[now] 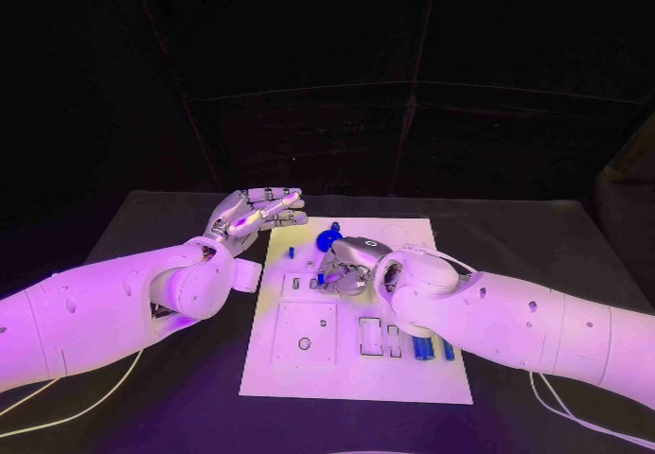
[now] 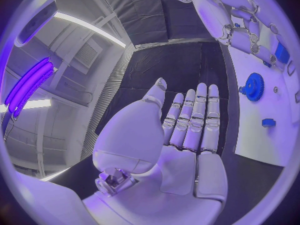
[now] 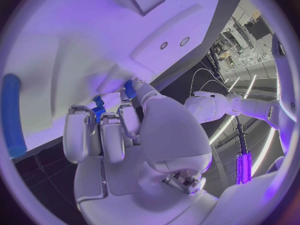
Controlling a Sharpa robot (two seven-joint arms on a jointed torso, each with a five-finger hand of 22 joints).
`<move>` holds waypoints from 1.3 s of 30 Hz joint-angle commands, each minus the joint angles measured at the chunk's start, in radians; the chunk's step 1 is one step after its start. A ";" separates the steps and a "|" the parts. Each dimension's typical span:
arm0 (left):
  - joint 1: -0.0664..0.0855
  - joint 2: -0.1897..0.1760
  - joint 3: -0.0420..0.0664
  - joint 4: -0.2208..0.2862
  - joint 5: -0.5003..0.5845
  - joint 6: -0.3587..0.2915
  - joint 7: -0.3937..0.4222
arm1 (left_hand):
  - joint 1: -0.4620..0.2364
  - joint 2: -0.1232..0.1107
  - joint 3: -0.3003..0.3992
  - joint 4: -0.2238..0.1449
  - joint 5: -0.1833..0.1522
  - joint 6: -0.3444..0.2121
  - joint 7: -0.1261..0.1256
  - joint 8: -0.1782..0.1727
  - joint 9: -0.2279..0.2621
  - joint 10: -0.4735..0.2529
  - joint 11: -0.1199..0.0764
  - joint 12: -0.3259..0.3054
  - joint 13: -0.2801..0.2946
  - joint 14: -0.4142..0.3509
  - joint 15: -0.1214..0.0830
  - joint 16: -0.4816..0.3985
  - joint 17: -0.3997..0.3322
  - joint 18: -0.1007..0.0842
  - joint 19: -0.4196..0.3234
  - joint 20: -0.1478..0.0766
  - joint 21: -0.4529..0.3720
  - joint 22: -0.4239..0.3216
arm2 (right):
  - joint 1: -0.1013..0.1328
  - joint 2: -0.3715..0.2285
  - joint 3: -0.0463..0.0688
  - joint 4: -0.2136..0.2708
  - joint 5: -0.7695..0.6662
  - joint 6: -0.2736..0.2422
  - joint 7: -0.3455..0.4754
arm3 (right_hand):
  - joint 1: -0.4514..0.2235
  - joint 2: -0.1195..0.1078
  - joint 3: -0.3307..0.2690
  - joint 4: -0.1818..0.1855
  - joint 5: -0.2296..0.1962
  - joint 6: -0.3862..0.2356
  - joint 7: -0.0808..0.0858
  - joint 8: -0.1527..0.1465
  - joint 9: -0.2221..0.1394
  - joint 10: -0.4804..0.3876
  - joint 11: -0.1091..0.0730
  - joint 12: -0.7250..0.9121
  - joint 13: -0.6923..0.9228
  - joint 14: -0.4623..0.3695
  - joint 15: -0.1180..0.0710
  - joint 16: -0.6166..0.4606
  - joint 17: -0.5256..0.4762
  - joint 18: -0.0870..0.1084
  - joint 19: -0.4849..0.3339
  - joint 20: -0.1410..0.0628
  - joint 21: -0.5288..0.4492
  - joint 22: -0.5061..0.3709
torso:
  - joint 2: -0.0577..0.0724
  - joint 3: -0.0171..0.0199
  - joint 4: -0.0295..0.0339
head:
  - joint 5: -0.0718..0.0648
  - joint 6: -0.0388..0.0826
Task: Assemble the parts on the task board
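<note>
My right hand (image 1: 352, 263) is curled down over the middle of the task board (image 1: 410, 378), fingers closed on a small blue part (image 3: 98, 110) that stands on the board — the wrist view shows it pinched between fingertips. My left hand (image 1: 253, 214) hovers released beside the board's far left corner, fingers straight and together, holding nothing. A blue gear (image 2: 253, 87) lies on the board's far end, and two blue pegs (image 1: 425, 348) near its near right edge — all on the black worktop (image 1: 546, 236)
</note>
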 commanded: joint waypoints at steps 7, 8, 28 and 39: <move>0.002 0.001 0.001 0.002 0.001 0.005 0.003 | -0.001 0.009 0.000 -0.003 -0.005 0.003 0.028 -0.005 0.000 0.005 0.000 -0.002 -0.001 0.007 0.000 -0.006 0.001 0.007 0.007 -0.001 -0.005 -0.001 | -0.004 -0.002 -0.005 -0.005 -0.012 0.032 -0.033 | -0.019 -0.020 0.004 0.004 0.012 -0.018 0.005 -0.012 -0.001 -0.014 0.005 -0.009 -0.007 0.086 0.011 -0.007 0.181 -0.018 -0.007 0.006 -0.004 -0.001 | 0.000 -0.0003 -0.0010 | -0.001 -0.001; 0.002 0.001 0.001 0.002 0.001 0.005 0.003 | -0.001 0.009 0.000 -0.003 -0.005 0.003 0.028 -0.005 0.000 0.005 0.000 -0.002 -0.001 0.007 0.000 -0.006 0.001 0.007 0.007 -0.001 -0.005 -0.001 | -0.004 -0.002 -0.005 -0.005 -0.012 0.032 -0.034 | -0.023 -0.024 0.003 0.005 0.013 -0.021 0.006 -0.015 -0.001 -0.016 0.006 -0.012 -0.009 0.085 0.012 -0.007 0.180 -0.018 -0.007 0.006 -0.004 -0.002 | 0.000 -0.0003 -0.0009 | -0.001 -0.001; 0.002 0.002 0.001 0.002 0.001 0.006 0.001 | -0.001 0.010 0.000 -0.005 -0.005 0.004 0.028 -0.006 0.000 0.005 0.000 -0.003 -0.001 0.007 0.000 -0.007 0.001 0.007 0.008 -0.001 -0.006 -0.001 | -0.004 -0.003 -0.005 0.003 -0.013 -0.037 -0.050 | -0.134 -0.094 -0.096 0.076 -0.003 -0.115 0.024 -0.031 0.000 -0.063 0.025 -0.058 -0.067 0.082 0.029 -0.014 0.168 -0.017 -0.009 0.023 -0.007 -0.006 | 0.000 0.0005 -0.0013 | -0.002 0.000; 0.003 0.001 0.001 -0.017 -0.100 0.033 -0.131 | -0.036 0.016 -0.009 -0.006 -0.018 0.096 -0.027 0.021 0.005 0.151 -0.065 0.026 0.013 0.281 -0.088 0.099 0.098 0.008 0.223 -0.086 0.098 0.043 | -0.001 -0.126 -0.003 0.128 0.049 -0.237 0.099 | -0.117 -0.130 -0.224 0.143 0.079 -0.153 0.036 -0.026 0.002 -0.072 0.037 -0.051 -0.074 0.077 0.039 -0.026 0.146 -0.015 -0.014 0.032 -0.012 -0.015 | -0.004 0.0013 -0.0020 | 0.002 0.005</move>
